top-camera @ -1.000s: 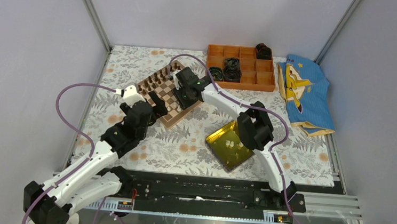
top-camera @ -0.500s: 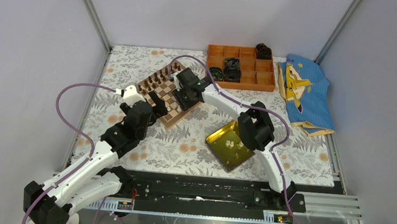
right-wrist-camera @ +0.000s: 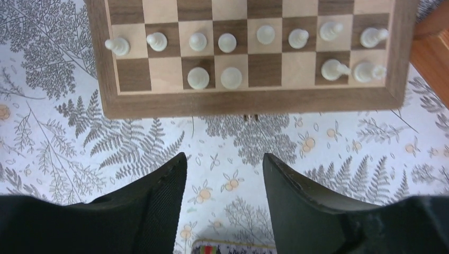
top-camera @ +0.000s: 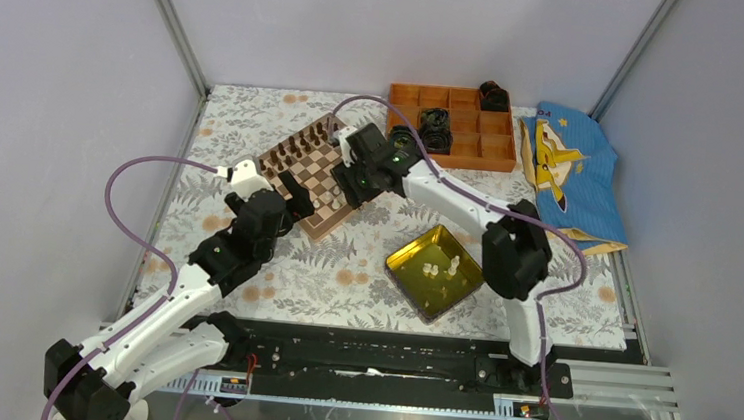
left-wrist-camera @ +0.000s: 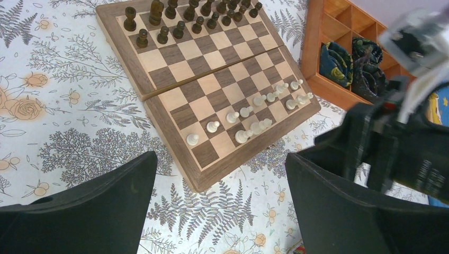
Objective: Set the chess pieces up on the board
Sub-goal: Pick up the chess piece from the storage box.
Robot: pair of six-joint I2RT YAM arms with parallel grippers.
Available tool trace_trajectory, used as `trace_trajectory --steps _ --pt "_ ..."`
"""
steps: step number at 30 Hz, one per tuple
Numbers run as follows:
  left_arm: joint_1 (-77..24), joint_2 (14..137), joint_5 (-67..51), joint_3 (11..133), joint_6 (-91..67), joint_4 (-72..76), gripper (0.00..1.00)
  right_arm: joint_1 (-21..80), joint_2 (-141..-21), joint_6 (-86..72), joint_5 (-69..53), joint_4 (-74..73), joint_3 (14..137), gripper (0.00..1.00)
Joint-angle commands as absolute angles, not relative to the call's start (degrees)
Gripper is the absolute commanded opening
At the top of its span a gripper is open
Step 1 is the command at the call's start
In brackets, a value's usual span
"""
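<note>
Placement of pieces (right-wrist-camera: pixel 227 42) on board (right-wrist-camera: pixel 254 101) looks partway done; twelve stand in its two near rows; right fingers (right-wrist-camera: pixel 159 196) hang wide and empty just off that edge; left fingers (left-wrist-camera: pixel 95 206) are wide too; next move likely calls for fetching pieces from tray (top-camera: pixel 419 296) near board.

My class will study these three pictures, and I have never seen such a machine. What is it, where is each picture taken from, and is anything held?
Two robot arms work at a table. One picture looks down from above; the others come from wrist cameras, the dark shapes being fingers. The left gripper and right gripper are open and empty. The chessboard carries cream pieces and dark pieces; a yellow tray holds a few more cream ones. An orange box and blue cloth lie beyond.
</note>
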State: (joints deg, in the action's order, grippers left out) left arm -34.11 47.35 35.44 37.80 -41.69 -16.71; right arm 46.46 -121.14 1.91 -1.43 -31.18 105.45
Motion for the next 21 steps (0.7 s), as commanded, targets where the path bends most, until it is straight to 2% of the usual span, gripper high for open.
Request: trace_trajectory --steps 1,5,7,8,9,15,21 --pt "-34.5 47.1 36.8 39.0 -41.4 -15.4 0.99 46.9 -111.3 2.8 -0.4 -25.9 98.9 0.64" --pt "-34.5 47.2 36.4 39.1 -41.5 -15.5 0.99 46.9 -105.3 2.7 -0.3 -21.6 91.8 0.72" --pt "-34.5 47.1 36.2 39.2 -41.6 -15.5 0.99 46.9 -102.2 2.6 1.2 -19.3 88.4 0.84" --pt "-34.5 47.1 36.2 39.2 -41.6 -15.5 0.99 46.9 -101.3 2.5 1.4 -18.1 87.5 0.97" --pt "-34.5 47.0 36.1 39.2 -41.6 -15.5 0.99 46.9 -100.2 2.5 1.7 -17.0 86.3 0.99" --pt "-34.5 46.7 36.1 39.2 -41.7 -15.9 0.99 46.9 -94.5 0.4 7.9 -10.2 79.5 1.0" --pt "-34.5 46.4 35.9 38.9 -41.9 -16.0 0.99 46.8 -88.3 -8.3 16.4 1.1 69.5 1.0"
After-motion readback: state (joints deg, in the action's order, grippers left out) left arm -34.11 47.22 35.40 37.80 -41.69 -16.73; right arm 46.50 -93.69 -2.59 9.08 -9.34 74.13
